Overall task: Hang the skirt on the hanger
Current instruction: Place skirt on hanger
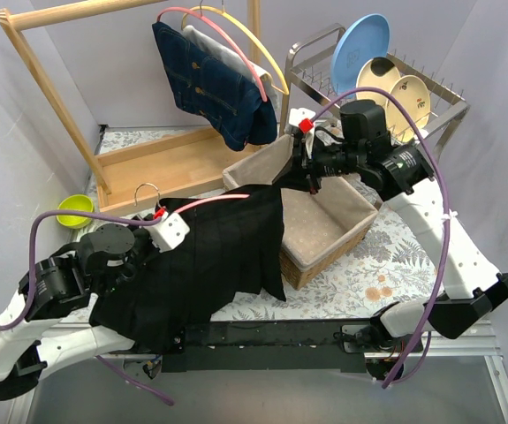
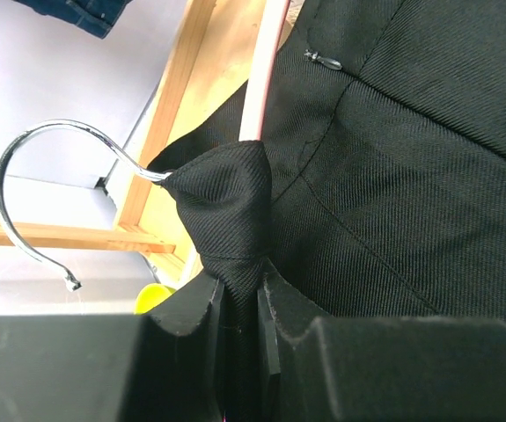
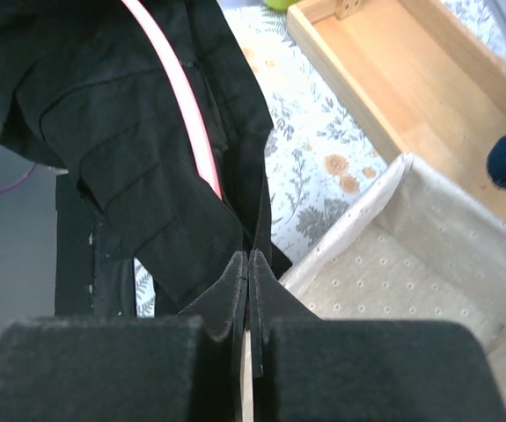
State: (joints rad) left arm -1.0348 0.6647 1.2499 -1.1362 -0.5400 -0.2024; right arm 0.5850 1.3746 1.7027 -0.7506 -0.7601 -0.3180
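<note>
Top view: skirt is held stretched between left gripper and right gripper; hanger is laid along its upper edge.
Left wrist: jaws are clamped on skirt fabric bunched over the hanger neck; hook is seen ahead-left.
Right wrist: fingers are pressed together, pinching the skirt edge; basket is seen ahead-right.

Left arm: low at the near-left, folded, wrist aimed right and away from base.
Left tool: jaws almost together, pinching a bunched fold of skirt.
Right arm: up from the near-right base, elbow far right, forearm reaching left.
Right tool: jaws pressed together, thin skirt edge clamped between them.
Arms: well apart, not touching.
</note>
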